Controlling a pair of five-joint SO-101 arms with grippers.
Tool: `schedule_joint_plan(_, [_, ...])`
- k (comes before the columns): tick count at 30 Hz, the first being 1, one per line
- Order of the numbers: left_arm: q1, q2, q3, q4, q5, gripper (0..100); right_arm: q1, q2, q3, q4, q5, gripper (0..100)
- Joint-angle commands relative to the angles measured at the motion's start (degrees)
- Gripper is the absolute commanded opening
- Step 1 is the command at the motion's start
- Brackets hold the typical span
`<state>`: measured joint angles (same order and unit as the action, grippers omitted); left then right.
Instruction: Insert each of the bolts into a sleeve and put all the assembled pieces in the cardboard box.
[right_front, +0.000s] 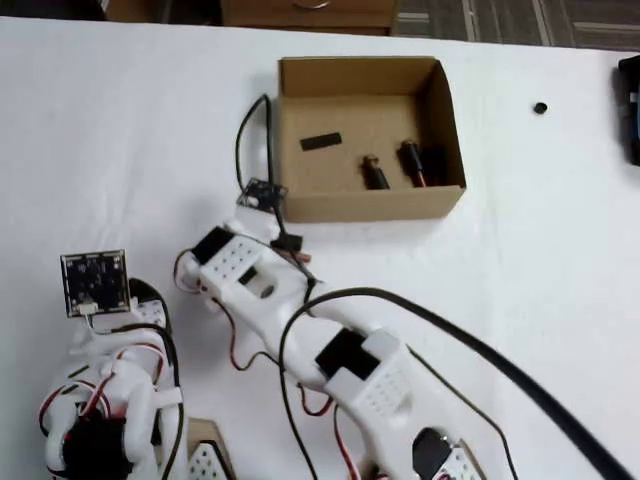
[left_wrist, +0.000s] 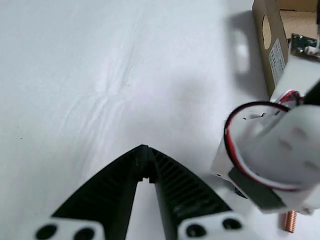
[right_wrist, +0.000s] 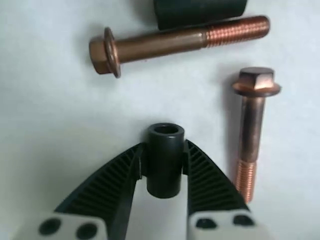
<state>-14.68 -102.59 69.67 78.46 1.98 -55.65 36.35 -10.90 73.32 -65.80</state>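
Right tool (right_wrist: 164, 147) clamped on a black sleeve (right_wrist: 164, 165), bore visible. From it, 12 o'clock: copper bolt (right_wrist: 165, 45) lying crosswise, threaded end against a second sleeve (right_wrist: 200, 11) at 1 o'clock. 3 o'clock: second bolt (right_wrist: 252, 130), head pointing away. White counter (right_wrist: 50, 125).

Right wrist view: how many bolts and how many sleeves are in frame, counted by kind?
Copper bolts: 2
Black sleeves: 2, one upright in the right claw, one cut off by the picture's edge
Total: 4
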Motion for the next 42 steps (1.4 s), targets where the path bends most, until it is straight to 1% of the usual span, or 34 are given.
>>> schedule_joint_plan(1, [0.35,0.26,-2.15,0.0,-0.09,2,-4.0,-4.0,-7.47,2.07,4.57,2.0])
schedule_joint_plan(3, [2.46,0.26,-2.15,-0.09,-0.09,2,-2.15,-6.11,-10.2,4.79,7.91,2.0])
schedule_joint_plan(7, [6.24,0.26,-2.24,-0.97,-0.09,2,4.0,-9.8,-13.98,10.42,10.81,2.0])
schedule_joint_plan(12, [7.74,0.26,-2.42,-0.97,-0.09,2,14.73,-11.3,-14.24,12.26,13.71,2.0])
schedule_joint_plan(17, [9.49,0.26,-2.51,-0.97,-0.26,2,21.41,-11.65,-14.33,12.62,17.76,2.0])
schedule_joint_plan(20, [11.43,0.26,-2.24,-0.97,-0.26,2,22.81,-12.0,-14.95,13.67,19.87,2.0])
schedule_joint_plan(28, [14.95,0.26,-1.63,-0.97,-0.35,2,23.16,-18.68,-21.8,22.55,23.47,2.0])
schedule_joint_plan(32, [15.82,0.26,-0.57,-1.85,-0.35,2,23.6,-22.81,-21.71,23.08,25.67,2.0])
schedule_joint_plan(35, [16.26,0.35,0.4,-2.29,-0.35,2,24.92,-25.54,-22.07,23.87,29.01,2.0])
schedule_joint_plan(42, [21.36,0.35,4.35,-5.71,-0.35,2,30.81,-35.03,-21.71,25.63,35.69,2.0])
